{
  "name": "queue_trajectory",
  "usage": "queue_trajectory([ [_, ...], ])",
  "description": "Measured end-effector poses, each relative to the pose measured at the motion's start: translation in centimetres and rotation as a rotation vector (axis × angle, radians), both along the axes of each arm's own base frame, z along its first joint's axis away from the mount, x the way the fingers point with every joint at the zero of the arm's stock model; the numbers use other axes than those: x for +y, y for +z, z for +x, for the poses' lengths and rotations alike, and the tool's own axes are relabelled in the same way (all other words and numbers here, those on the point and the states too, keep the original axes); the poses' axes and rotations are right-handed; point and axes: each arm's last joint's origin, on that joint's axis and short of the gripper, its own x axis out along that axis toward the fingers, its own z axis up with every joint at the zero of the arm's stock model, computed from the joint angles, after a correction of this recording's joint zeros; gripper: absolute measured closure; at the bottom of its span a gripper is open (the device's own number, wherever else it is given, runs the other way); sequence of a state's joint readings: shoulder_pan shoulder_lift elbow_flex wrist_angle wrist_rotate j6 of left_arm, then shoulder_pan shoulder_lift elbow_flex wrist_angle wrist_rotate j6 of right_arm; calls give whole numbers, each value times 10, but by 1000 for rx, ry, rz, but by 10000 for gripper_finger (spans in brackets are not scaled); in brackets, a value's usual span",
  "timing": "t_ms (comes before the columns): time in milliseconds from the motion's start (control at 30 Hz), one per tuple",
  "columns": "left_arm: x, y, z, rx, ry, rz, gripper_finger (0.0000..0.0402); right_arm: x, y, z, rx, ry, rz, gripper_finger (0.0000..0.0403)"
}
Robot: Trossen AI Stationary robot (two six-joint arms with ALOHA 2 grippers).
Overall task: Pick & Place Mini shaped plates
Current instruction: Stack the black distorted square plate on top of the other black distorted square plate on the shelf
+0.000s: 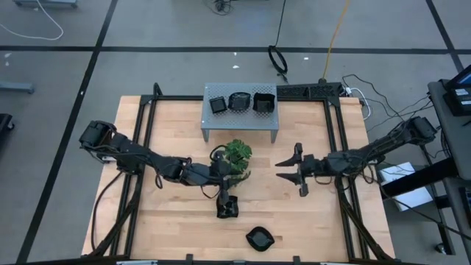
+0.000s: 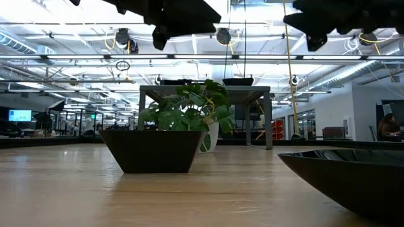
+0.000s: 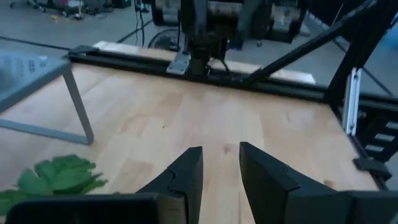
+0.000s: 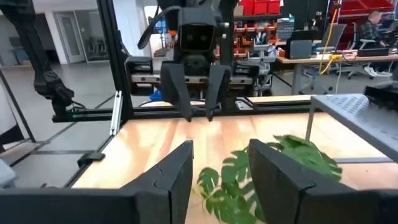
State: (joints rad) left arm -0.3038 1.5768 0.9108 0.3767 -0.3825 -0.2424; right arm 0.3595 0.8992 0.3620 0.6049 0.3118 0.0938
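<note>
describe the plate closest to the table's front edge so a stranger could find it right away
Start at the grey shelf at the back of the wooden table, come forward past the plant, and keep going to the front edge. The wavy plate lies there alone on bare wood. Unlike the square plate under the left gripper, it has a rippled rim and nothing above it.

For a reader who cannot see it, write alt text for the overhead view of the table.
Seen from above, two dark arms reach over a wooden table: the left claw hangs above a black square dish beside a green plant, the right claw open and empty. Three dishes sit on a grey shelf.
</note>
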Motion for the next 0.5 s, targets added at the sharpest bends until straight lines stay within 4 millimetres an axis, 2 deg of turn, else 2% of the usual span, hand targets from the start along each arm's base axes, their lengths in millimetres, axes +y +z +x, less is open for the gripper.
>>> queue_trajectory([
  [333, -4, 23, -12, -71, -25, -10, 293, 25, -23, 65, 214, 7, -80, 257],
  [500, -14, 38, -24, -110, -67, -19, 293, 42, -36, 99, 270, 158, -209, 257],
])
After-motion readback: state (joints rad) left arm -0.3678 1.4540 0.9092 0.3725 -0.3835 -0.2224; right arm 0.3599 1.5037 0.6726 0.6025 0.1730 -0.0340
